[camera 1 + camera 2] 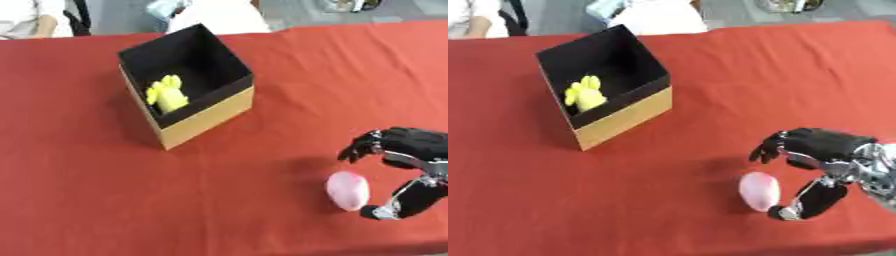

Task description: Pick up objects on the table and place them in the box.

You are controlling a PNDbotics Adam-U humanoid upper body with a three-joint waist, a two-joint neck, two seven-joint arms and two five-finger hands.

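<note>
On the red tablecloth [87,190], toward the far left: lying open-topped, a black-lined cardboard box [206,117], already holding a yellow toy [166,93] against its inner wall. Near the right edge: reaching in, the right hand [820,150], fingers curled but apart, thumb spread below, bracketing without yet clamping a pink egg-shaped object [347,189] resting on the cloth, well apart from the box. Judging progress: one item boxed, pink one remaining. Left hand not showing.

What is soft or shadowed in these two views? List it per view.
Left eye view: the right hand and pink egg-shaped object look soft-edged; a dark shadow lies left of the box. Right eye view: the box interior is dark around the yellow toy; no glare on the red tablecloth.
</note>
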